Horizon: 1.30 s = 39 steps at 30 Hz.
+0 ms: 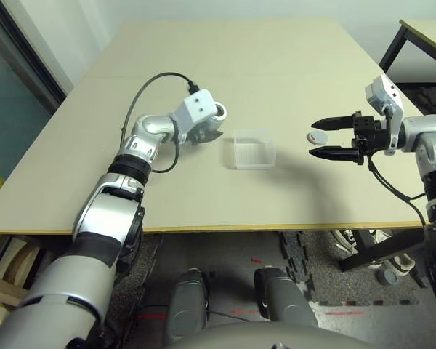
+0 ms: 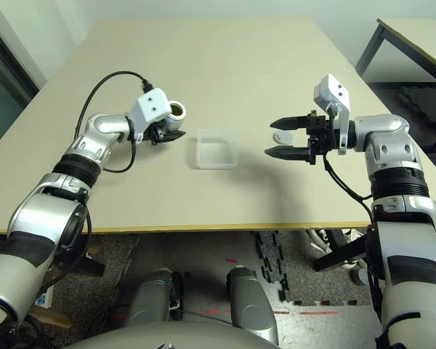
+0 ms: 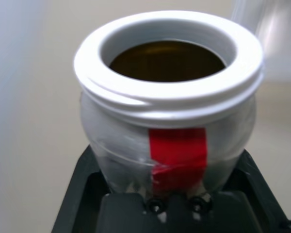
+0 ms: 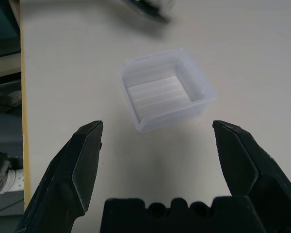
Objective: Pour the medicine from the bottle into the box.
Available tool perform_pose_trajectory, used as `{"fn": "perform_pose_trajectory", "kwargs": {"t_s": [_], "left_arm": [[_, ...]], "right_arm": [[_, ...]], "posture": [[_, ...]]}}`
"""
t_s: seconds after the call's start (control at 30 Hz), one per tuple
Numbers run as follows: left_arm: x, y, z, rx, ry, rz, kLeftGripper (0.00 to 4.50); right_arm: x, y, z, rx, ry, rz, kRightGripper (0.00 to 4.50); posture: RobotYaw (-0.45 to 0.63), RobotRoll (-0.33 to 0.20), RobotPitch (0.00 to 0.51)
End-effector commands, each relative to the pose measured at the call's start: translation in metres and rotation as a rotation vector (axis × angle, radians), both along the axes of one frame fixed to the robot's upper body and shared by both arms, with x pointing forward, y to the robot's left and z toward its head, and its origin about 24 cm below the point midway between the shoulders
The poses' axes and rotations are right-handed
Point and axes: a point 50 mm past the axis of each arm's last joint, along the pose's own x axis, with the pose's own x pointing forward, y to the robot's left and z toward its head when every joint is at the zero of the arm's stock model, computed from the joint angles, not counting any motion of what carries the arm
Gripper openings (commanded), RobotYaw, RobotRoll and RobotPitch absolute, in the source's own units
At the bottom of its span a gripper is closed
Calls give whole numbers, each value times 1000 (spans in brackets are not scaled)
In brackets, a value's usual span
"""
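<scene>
While the left claw (image 2: 168, 131) is clamped shut around the bottle (image 2: 176, 111), the bottle sits roughly upright, its round mouth facing up. The bottle hangs above the counter (image 1: 276, 65) just beside the box's 9 o'clock side, apart from it. In the left wrist view the bottle's white threaded rim (image 3: 169, 63) and red label strip (image 3: 178, 155) are plain, and the inside looks dark brown; whether the medicine is in there I cannot tell.

The box rests flat on the counter near the middle, between the two arms. It is clear plastic with low walls, and its ridged floor shows in the right wrist view (image 4: 160, 94).

The right claw (image 1: 325, 138) hovers above the counter at about 3 o'clock from the box, well apart from it, pointing toward it. Its two black fingers (image 4: 80, 165) are spread wide with nothing between them. A small round white cap (image 1: 317, 137) with a red mark lies on the counter behind those fingers, seen between them in the head views.
</scene>
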Motion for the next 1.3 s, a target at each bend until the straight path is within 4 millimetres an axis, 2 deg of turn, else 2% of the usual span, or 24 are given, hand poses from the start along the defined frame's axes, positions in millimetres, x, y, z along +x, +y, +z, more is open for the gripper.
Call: {"fn": "perform_pose_trajectory", "kwargs": {"t_s": [0.03,0.2,0.27,0.43,0.57,0.77,0.97,1.03,1.07,1.2,1.3], "left_arm": [[2,-31,10,277,-283,-128,2679],[0,-64,-2,590,-417,-273,2679],[-2,-76,0,716,-500,-358,2679],[-1,-78,2,962,-598,-462,2679],[2,-81,17,980,-629,-439,2679],[0,-85,16,930,-603,-440,2679],[1,-78,23,577,-329,-279,2679],[3,-72,24,362,-148,-180,2679],[3,-70,27,308,-116,-176,2679],[3,-61,32,-122,180,-90,2679],[5,-46,27,-372,403,-10,2679]], "right_arm": [[1,4,-2,9,2,1,4500],[6,11,1,55,8,0,4500],[8,14,2,80,7,-3,4500],[9,18,4,126,7,-9,4500],[8,19,-1,141,12,-19,4500],[7,18,-2,144,11,-29,4500],[9,18,0,135,15,-29,4500],[10,17,-1,133,17,-32,4500],[10,17,-1,132,17,-34,4500],[10,17,-4,131,21,-39,4500],[9,18,-6,128,24,-41,4500]], "posture": [[-160,0,54],[-150,0,58],[-152,0,60],[-166,0,65],[-171,0,66],[-170,0,67],[-161,0,68],[-158,0,67],[-154,0,64],[-154,0,64],[-151,0,62]]}}
